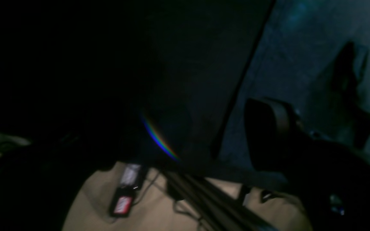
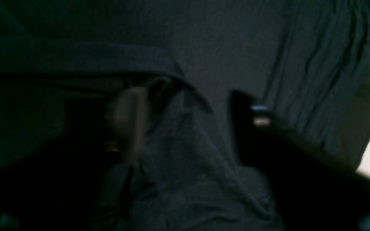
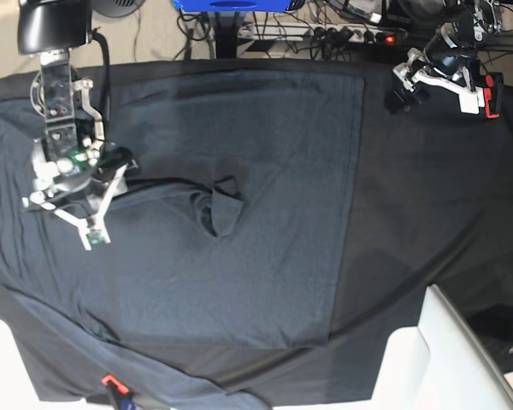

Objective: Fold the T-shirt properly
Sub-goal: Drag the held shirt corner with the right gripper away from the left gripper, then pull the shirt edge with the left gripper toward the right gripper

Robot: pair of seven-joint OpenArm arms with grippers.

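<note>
The T-shirt [image 3: 239, 256], dark slate-grey, lies spread flat over the left and middle of the black table covering [image 3: 436, 205]. A small bunched fold [image 3: 220, 205] stands up near its middle. My right gripper [image 3: 68, 215] hovers over the shirt's left part, its fingers spread. In the right wrist view both fingers [image 2: 127, 122] stand apart over a ridge of loose T-shirt cloth [image 2: 185, 154], which they do not pinch. My left gripper [image 3: 436, 81] sits at the table's far right corner, off the shirt, open and empty. One of its fingers [image 1: 268, 134] shows against the T-shirt [image 1: 303, 64].
Cables and a power strip [image 3: 325, 34] lie on the floor behind the table. A white panel [image 3: 449, 359] juts in at the front right. A small red clip [image 3: 111, 381] sits at the front left edge. Beige floor [image 1: 178, 208] shows past the table's edge.
</note>
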